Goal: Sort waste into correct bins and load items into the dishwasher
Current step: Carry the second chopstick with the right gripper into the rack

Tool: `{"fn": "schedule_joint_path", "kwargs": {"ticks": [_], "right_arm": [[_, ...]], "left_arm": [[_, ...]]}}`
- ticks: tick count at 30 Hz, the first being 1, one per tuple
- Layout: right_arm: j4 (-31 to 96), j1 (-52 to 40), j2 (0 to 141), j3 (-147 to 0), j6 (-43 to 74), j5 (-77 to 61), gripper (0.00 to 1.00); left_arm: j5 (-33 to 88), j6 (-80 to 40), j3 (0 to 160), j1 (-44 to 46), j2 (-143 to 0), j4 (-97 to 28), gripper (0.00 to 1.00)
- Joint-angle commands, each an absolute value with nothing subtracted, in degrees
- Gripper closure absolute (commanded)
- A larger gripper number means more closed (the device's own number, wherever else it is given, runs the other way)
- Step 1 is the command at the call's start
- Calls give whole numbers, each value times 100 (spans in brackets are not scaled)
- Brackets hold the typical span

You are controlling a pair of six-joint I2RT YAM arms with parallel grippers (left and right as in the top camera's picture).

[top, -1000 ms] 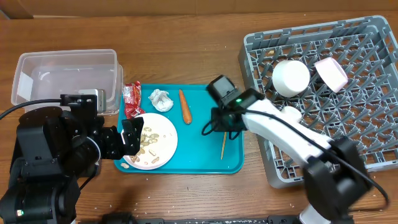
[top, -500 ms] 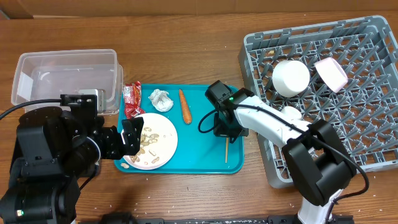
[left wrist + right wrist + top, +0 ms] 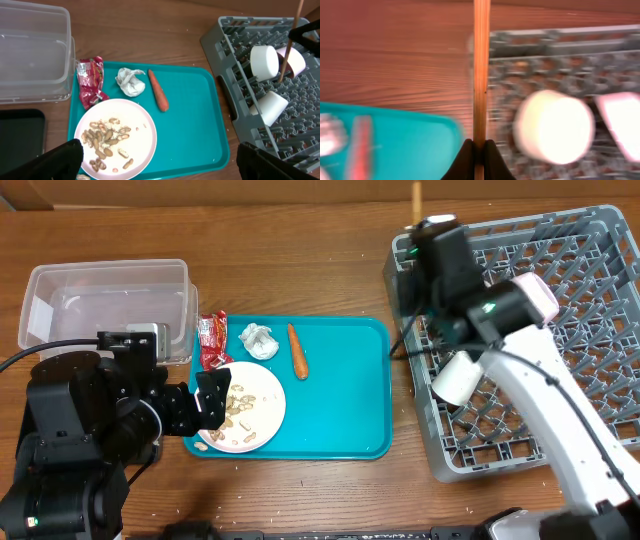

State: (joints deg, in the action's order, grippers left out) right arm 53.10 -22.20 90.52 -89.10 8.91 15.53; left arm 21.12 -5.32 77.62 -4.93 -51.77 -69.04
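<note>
Pinches a thin wooden chopstick (image 3: 481,75) upright in the right claw (image 3: 479,150), clenched near its middle, above the upper-left corner of the grey dish rack (image 3: 600,280), top right of the overhead view. Shows the teal tray (image 3: 340,400) bare where that stick lay a second ago. Keeps the left claw (image 3: 160,165) spread wide, grasping nothing, over the plate (image 3: 142,130) of scraps at lower left. Suggests loading is close; leaves carrot (image 3: 297,351), tissue (image 3: 259,340) and red wrapper (image 3: 211,340) unsorted on the tray.
</note>
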Motion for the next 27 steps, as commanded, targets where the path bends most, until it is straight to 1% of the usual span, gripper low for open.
{"fn": "schedule_joint_path", "kwargs": {"ticks": [1,5,8,9,10,11,12,16,20,23,25,27], "right_arm": [[5192,-1785,9620,-8541,-196,1747,96],[5245,-1562,10040,-8519,-349,1535,96],[5234,-1603,10182,-8519,-349,1476,96],[5210,-1605,10182,-8519,-346,1520,91],[5192,-1614,10169,-8525,-340,1555,65],[5196,-1636,10136,-8552,-259,1557,44],[5253,-1645,10095,-8611,-108,1557,39],[5686,-1678,9795,-9080,495,1385,39],[6031,-1710,9327,-9511,602,517,39],[6178,-1756,8991,-9566,628,-51,41],[6361,-1758,8718,-9566,843,-331,43],[6451,-1758,8534,-9566,1020,-342,43]], "left_arm": [[2075,-381,7859,-523,-5175,-6901,0],[2075,-381,7859,-523,-5175,-6901,0],[2075,-381,7859,-523,-5175,-6901,0],[2075,-381,7859,-523,-5175,-6901,0],[2075,-381,7859,-523,-5175,-6901,0],[2075,-381,7859,-523,-5175,-6901,0],[2075,-381,7859,-523,-5175,-6899,0],[2075,-381,7859,-523,-5175,-6901,0],[2075,-381,7859,-523,-5175,-6901,0],[2075,-381,7859,-523,-5175,-6901,0],[2075,-381,7859,-523,-5175,-6901,0],[2075,-381,7859,-523,-5175,-6901,0]]}}
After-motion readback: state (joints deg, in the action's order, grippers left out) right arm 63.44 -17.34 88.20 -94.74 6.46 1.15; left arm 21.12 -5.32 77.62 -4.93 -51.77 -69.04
